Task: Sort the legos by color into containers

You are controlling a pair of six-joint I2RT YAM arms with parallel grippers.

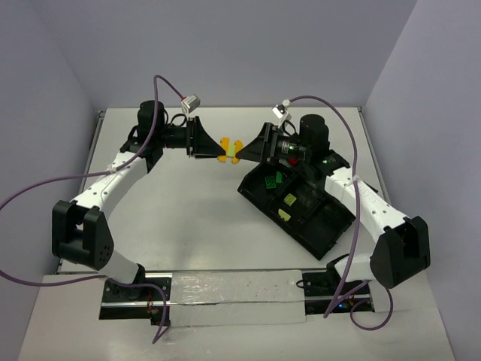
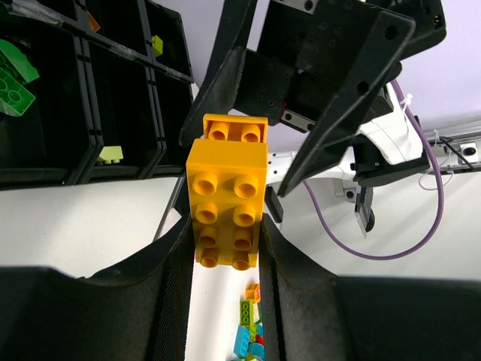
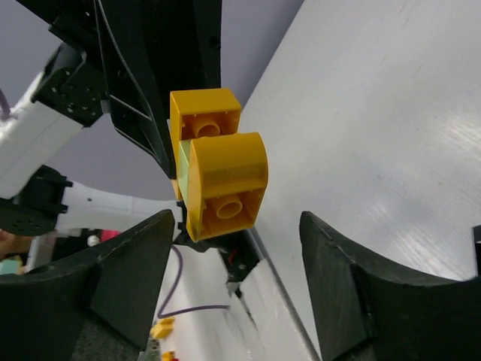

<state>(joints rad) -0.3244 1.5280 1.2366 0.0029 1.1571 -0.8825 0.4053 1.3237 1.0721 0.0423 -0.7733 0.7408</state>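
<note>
Found fingers point(image 2: 169, 286) of the left gripper point(image 2: 225, 226) clenched on a yellow-orange brick point(image 2: 225, 199), one finger against each long side, studs facing the wrist camera. Noted a second yellow-orange brick point(image 2: 234, 129) joined to the far end of the first by a pale yellow-green brick. Found fingers point(image 3: 128, 278) of the right gripper point(image 3: 237, 226) spread wide, flanking the three bricks without touching them. From above, logged both grippers nose to nose over the far middle of the table point(image 1: 188, 218), with the three bricks held clear of the tabletop between them, just left of the black tray point(image 1: 331, 233). Noted green bricks point(image 1: 278, 177) in one far compartment of the tray, pale yellow-green bricks point(image 1: 289, 200) in compartments nearer the arm bases. Could not tell whether the held bricks are pressed fully together.
</note>
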